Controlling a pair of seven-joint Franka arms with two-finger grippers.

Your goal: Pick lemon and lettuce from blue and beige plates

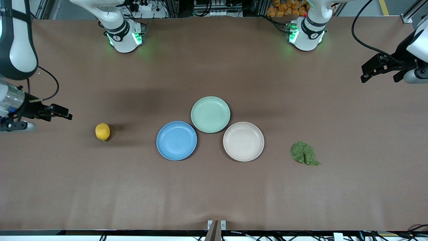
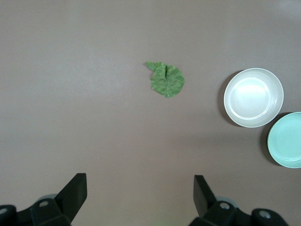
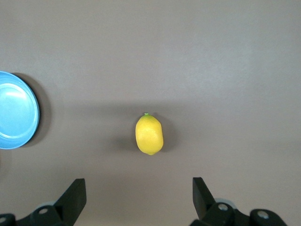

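Left gripper (image 2: 139,197): hanging wide open, empty, over bare table.
Right gripper (image 3: 138,200): likewise.
Lemon (image 1: 102,131): lying off-plate; risks rolling from a skewed pinch.
Lettuce (image 1: 304,153): lying off-plate; fingers risk skidding over it.

surface (image 1: 214,194): matt brown, paper-like, faintly creased | lemon (image 1: 102,131): smooth yellow skin | lettuce (image 1: 303,153): wrinkled, dull green | blue plate (image 1: 176,140), beige plate (image 1: 243,141), mint plate (image 1: 210,114): smooth, soft sheen, plastic-looking
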